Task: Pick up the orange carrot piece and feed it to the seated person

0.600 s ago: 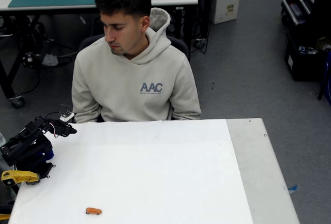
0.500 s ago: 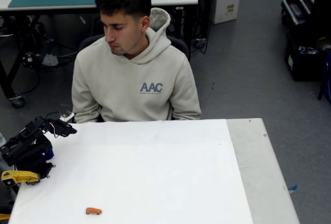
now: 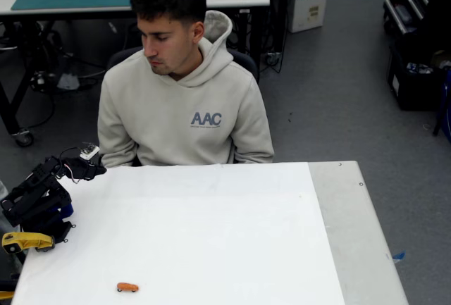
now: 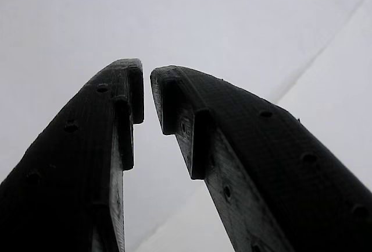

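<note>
We found the carrot [image 3: 127, 287] lying alone near the front edge of the white table [image 3: 211, 234], left of centre in the fixed view, untouched and well apart from everything else. The arm sat folded at the table's left edge, its gripper [image 4: 146, 92] empty; in the wrist view the two black fingers nearly met at the tips, a thin sliver of white between them, so we judged it almost closed. Beyond the table's far edge sat the person [image 3: 183, 101], head tilted down toward the arm.

The step in hand, as we read it, was the reach, not yet properly begun. To do it well we would have opened the jaws wide before descending (the carrot is far smaller than the fingers), come down straight over its middle, and closed across its short width so it could not roll away.

Against the frame of half a second before, the arm's upper end had lifted slightly and shifted; the carrot and the person had not moved.
</note>
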`<action>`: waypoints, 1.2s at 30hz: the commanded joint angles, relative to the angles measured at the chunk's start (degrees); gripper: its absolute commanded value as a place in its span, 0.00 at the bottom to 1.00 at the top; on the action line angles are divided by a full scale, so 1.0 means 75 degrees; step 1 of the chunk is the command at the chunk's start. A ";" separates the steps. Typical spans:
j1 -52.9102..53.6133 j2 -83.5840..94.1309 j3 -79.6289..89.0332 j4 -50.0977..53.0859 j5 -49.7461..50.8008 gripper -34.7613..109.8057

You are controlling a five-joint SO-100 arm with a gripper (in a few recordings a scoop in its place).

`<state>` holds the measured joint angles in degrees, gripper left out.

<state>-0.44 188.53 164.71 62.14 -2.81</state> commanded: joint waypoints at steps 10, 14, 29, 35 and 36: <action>0.0152 0.0141 0.0457 -0.0047 -0.0059 0.23; 0.0152 0.0141 0.0457 -0.0047 -0.0059 0.23; 0.0152 0.0141 0.0457 -0.0047 -0.0059 0.23; 0.0152 0.0141 0.0457 -0.0047 -0.0023 0.23; 0.0187 0.0141 0.0457 -0.0047 0.0000 0.23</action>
<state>-0.44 188.44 169.10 62.05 -2.37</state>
